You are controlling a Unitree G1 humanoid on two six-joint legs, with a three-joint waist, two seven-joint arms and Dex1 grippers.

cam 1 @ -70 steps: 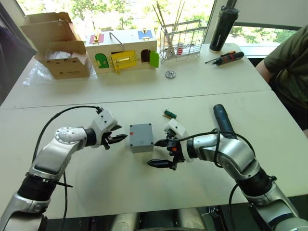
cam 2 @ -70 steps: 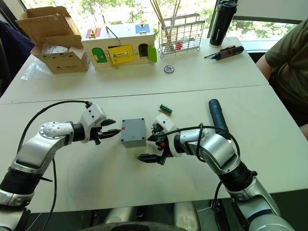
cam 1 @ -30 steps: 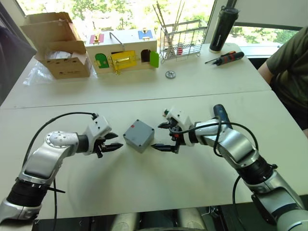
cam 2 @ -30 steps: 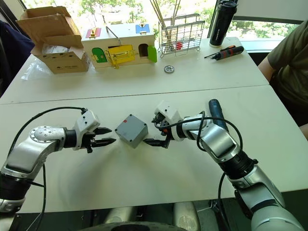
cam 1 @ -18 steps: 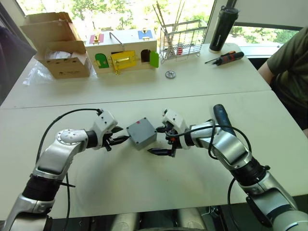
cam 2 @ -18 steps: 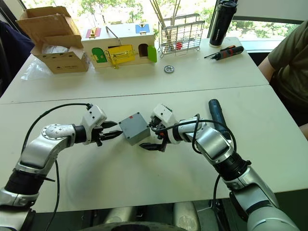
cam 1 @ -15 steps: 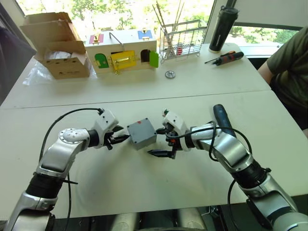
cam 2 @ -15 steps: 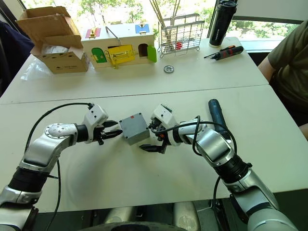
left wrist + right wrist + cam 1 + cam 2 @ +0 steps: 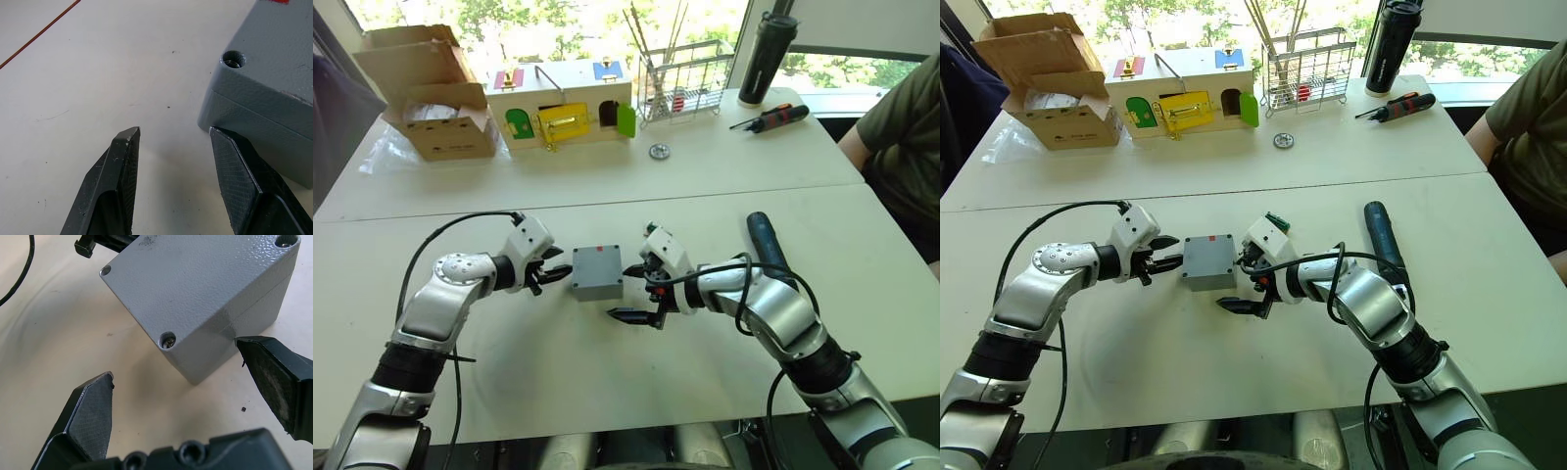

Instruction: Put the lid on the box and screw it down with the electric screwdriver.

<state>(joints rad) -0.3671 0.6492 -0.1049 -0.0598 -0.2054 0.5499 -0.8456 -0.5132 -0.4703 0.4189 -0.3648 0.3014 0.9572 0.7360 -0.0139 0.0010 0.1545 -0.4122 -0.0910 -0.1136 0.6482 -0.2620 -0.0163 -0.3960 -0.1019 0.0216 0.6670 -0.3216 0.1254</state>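
While I am watching head views, box (image 9: 597, 272) is sitting on white surface (image 9: 607, 392) between both grippers, with lid (image 9: 195, 279) closed on top, screws showing in corner holes. Left gripper (image 9: 548, 273) is standing open, holding nothing, one finger (image 9: 244, 181) touching box's lower edge. Right gripper (image 9: 634, 293) is spreading wide around near corner of box, gripping nothing; contact I cannot tell. Electric screwdriver (image 9: 765, 243) is lying on surface behind right arm, well apart from box.
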